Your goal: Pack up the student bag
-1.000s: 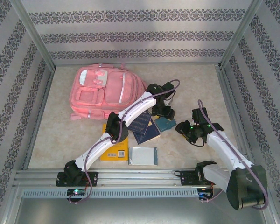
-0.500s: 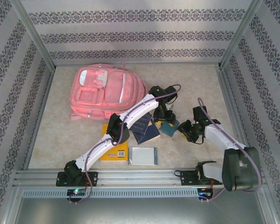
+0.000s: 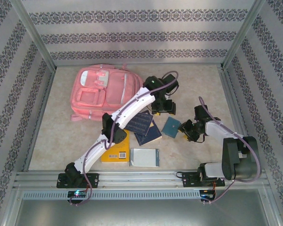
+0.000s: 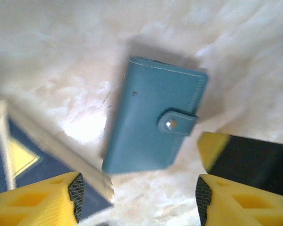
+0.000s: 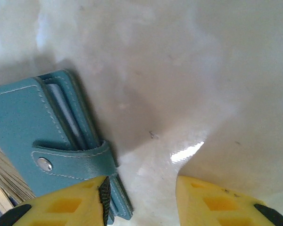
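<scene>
The left gripper [image 3: 162, 107] has been drawn back from the teal wallet [image 3: 171, 126] toward the student bag [image 3: 104, 94], which is laid flat at the far left; its jaws are spread, empty. The right gripper [image 3: 187, 129] has been brought beside the wallet, likewise spread with nothing grasped, so the pickup is judged handed over. Counted: one bag, one wallet, two dark blue books [image 3: 140, 123], one yellow book [image 3: 114, 154], one pale grey book [image 3: 145, 157].

Teal wallet [image 3: 171, 126]: L gripper [image 3: 162, 108] just beyond, R gripper [image 3: 187, 128] beside.
</scene>
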### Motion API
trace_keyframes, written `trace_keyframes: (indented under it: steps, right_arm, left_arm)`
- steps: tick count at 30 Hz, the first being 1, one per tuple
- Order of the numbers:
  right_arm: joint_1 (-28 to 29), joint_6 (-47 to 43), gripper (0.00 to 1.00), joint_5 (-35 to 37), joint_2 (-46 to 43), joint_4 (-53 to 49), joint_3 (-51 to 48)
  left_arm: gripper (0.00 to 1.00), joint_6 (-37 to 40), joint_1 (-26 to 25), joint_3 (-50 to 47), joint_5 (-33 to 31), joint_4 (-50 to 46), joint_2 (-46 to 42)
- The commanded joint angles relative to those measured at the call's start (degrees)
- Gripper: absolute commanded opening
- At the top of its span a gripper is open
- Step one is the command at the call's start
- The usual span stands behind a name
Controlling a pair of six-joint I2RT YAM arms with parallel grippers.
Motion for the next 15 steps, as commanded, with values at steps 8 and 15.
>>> trace_keyframes:
  steps: [8, 15]
  right_arm:
    - [0.3, -5.4, 0.43, 4.6, -0.5, -6.2, 4.9]
    - [1.6, -7.6, 0.45, 7.7, 0.1, -9.5, 7.5]
  left_arm:
    - [0.67, -1.3, -0.9, 1.8, -12.8, -13.7, -3.0]
    - [0.69, -5.2, -1.1, -39.5, -21.0, -10.5, -25.0]
